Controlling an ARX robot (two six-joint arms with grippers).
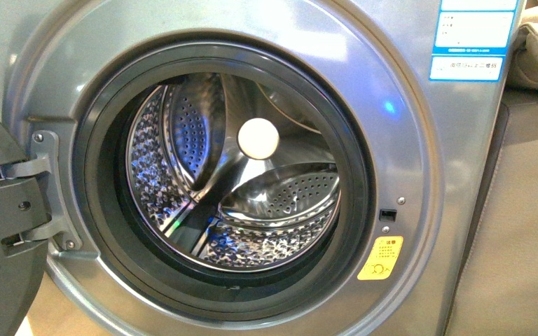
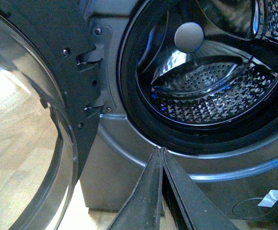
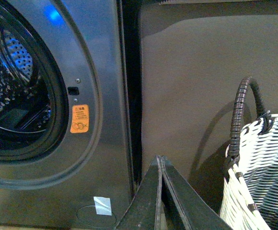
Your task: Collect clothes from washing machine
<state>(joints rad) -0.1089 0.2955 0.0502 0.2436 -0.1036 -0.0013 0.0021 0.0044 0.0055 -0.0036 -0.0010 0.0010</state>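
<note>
Centre frame, drum (image 1: 252,210): no clothes visible in any view; location cannot be told. Judged soft, light, limp; pinch a bunched fold. Washer (image 1: 406,175) door (image 1: 0,231) open, lower left. Left gripper (image 2: 161,152), right gripper (image 3: 160,160): closed, empty. Basket (image 3: 263,167) lower right.

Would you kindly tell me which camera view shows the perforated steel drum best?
The front view: it looks straight into the perforated steel drum, showing its whole interior. The left wrist view shows the drum's lower part obliquely; the right wrist view shows only an edge sliver.
</note>
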